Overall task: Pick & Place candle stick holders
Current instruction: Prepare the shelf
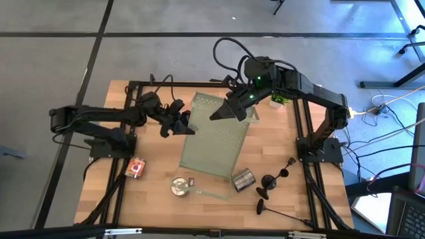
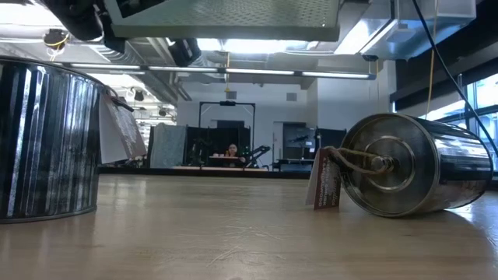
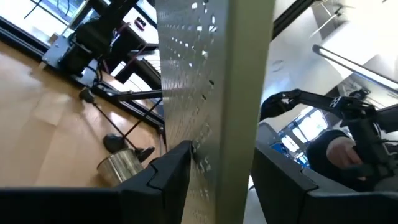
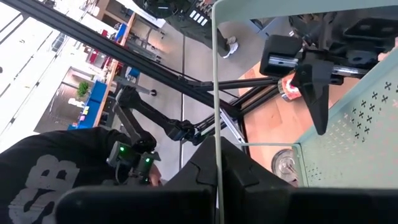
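Note:
A pale green perforated tray (image 1: 216, 143) hangs over the table's middle, with both grippers on it. My right gripper (image 1: 222, 113) is shut on its far part and my left gripper (image 1: 188, 121) is closing on its left side. The low view shows the tray's underside (image 2: 226, 15) well above the table. The black candle stick holders (image 1: 275, 179) lie on their sides on the wood at the near right. One holder's long stem (image 1: 285, 216) points toward the right edge. The left wrist view shows them beyond the tray (image 3: 124, 134). My left gripper has the tray's left side wall (image 3: 217, 143) between its two fingers. One finger (image 3: 171, 171) is on the perforated face, the other (image 3: 280, 180) on the rim's far face. It comes level from the table's left. My right gripper pinches a thin edge of the tray (image 4: 214, 134) between its shut fingers, coming from the far side and slanting down. The edge runs straight back between the fingers. The tray is lifted clear of the table.
A silver can (image 1: 244, 178) lies on its side by the holders. Another silver can (image 1: 179, 186) stands at the near middle, and an orange can (image 1: 135, 168) at the near left. The black frame (image 1: 302, 133) borders the table. A person (image 4: 56, 174) is beside it.

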`<state>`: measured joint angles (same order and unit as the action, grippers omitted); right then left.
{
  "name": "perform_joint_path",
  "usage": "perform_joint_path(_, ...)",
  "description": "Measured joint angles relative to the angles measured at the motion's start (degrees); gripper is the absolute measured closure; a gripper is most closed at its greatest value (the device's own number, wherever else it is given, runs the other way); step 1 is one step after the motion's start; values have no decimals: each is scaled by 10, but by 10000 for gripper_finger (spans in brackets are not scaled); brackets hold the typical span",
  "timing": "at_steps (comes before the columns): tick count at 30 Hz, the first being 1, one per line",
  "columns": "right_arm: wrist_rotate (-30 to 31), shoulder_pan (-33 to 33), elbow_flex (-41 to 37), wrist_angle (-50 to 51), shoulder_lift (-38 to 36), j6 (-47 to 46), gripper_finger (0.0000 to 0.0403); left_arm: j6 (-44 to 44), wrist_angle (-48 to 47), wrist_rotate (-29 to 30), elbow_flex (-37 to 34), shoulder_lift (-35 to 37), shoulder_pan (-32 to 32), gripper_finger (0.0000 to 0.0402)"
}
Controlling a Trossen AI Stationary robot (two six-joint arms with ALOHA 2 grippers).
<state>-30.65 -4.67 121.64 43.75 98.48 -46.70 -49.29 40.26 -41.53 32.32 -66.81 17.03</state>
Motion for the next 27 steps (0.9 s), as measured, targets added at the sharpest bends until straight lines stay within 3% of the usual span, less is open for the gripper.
perform_joint_path(9,8,0,0,0,0,0,403,-1,3,11,0,-18,-2,265)
perform_joint_path(21,10,0,0,5,1,-16,402,-3,-9,-1,0,-16,16,383)
perform_joint_path(27,15,-5,0,-8,1,-23,394,-1,-29,2,3,-3,16,387)
